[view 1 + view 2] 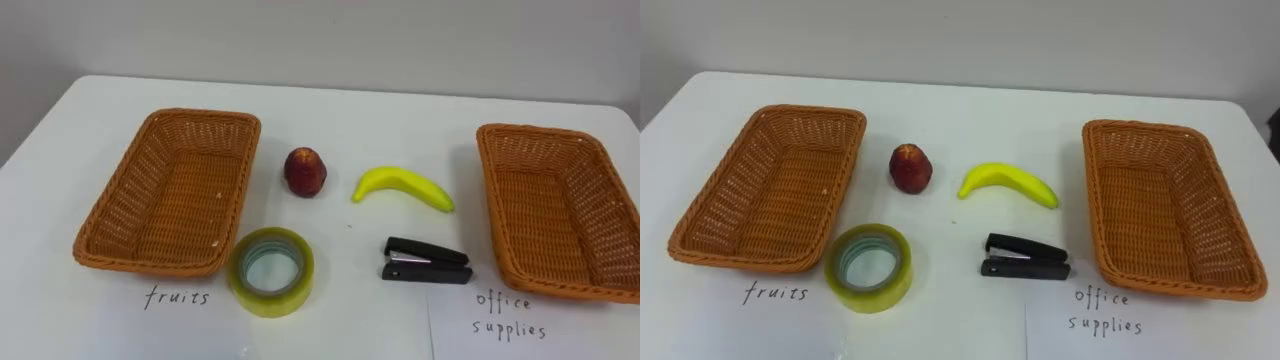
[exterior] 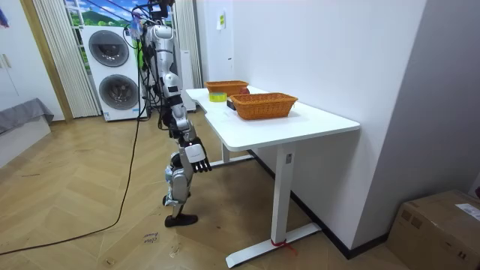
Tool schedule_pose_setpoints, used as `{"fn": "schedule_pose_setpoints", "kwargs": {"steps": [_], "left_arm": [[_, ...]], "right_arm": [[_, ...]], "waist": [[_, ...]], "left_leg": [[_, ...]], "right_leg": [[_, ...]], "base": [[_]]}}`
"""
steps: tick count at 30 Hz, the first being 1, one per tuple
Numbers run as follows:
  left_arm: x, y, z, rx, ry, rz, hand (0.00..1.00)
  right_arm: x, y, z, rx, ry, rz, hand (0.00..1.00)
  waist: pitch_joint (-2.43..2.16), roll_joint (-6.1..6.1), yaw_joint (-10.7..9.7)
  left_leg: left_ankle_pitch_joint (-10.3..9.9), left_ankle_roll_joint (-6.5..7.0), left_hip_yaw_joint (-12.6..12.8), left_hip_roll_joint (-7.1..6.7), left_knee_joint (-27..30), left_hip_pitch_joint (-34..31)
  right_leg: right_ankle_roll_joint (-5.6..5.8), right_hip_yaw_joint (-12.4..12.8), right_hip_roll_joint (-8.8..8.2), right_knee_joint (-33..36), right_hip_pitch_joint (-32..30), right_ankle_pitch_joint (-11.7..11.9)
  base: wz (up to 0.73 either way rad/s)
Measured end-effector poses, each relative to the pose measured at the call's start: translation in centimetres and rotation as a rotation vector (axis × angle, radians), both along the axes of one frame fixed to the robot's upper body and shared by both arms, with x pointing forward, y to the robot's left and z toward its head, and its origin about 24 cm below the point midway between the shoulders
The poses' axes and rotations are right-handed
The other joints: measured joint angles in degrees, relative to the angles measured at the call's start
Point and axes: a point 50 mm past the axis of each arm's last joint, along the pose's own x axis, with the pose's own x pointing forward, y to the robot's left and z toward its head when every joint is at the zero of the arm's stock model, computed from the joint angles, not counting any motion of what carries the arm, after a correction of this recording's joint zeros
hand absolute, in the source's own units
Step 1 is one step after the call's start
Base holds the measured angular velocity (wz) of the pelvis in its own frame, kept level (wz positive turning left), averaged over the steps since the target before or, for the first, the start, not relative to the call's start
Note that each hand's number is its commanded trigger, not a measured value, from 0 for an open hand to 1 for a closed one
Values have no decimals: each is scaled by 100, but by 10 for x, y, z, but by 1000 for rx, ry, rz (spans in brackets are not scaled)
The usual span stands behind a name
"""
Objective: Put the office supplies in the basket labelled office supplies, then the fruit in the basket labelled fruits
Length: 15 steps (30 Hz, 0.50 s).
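Note:
A red apple (image 1: pixel 305 172) and a yellow banana (image 1: pixel 402 185) lie mid-table between two wicker baskets. In front of them sit a roll of yellowish tape (image 1: pixel 270 298) and a black stapler (image 1: pixel 426 262). The left basket (image 1: pixel 118 195) has "fruits" written on the table before it. The right basket (image 1: pixel 497 205) has "office supplies" on a paper sheet (image 1: pixel 505 315), and nothing lies in either. In the room view I stand at the table's long side, and my right hand (image 2: pixel 196 159) hangs below the tabletop with relaxed fingers, holding nothing.
The white table (image 1: pixel 380 120) stands against a pale wall. In the room view, stacked washing machines (image 2: pixel 116 71) are behind me. A cardboard box (image 2: pixel 442 225) sits on the floor at the room view's right.

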Motion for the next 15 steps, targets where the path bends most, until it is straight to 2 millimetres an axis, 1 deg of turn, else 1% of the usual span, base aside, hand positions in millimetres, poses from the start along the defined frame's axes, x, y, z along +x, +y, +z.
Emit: {"fn": "schedule_pose_setpoints", "kwargs": {"steps": [3, 4, 9, 12, 15], "left_arm": [[3, 1, 1, 5, -12, -9, 0], [4, 1, 1, 6, -13, -11, 0], [3, 1, 1, 4, -11, -7, 0], [3, 1, 1, 4, -9, -7, 0], [0, 1, 1, 5, -1, -7, 0]], "right_arm": [[-1, 0, 0, 11, -5, 1, 0], [-1, 0, 0, 11, -6, 2, 0], [1, 0, 0, 15, -11, 8, 0], [1, 0, 0, 15, -9, 7, 0], [-1, 0, 0, 13, -5, -11, 0]], "waist": [[-7, 14, -32], [-23, 43, -30], [-23, 68, -109], [1, 42, -107], [4, 38, -123]], "left_leg": [[0, 0, 3, -2, -3, 0], [0, 0, 4, -2, -4, 0], [0, 0, 38, -2, -64, 49], [1, -1, 63, -2, -174, 139], [1, -1, 79, -6, -233, 220]], "right_leg": [[1, 5, -1, -3, -2, 0], [1, 5, -1, -4, -2, 0], [2, 27, -1, -5, 4, 1], [2, 81, 12, -11, 26, 1], [11, 149, 11, -16, 54, -5]], "base": [[0], [0], [-2], [-5], [-9]]}}
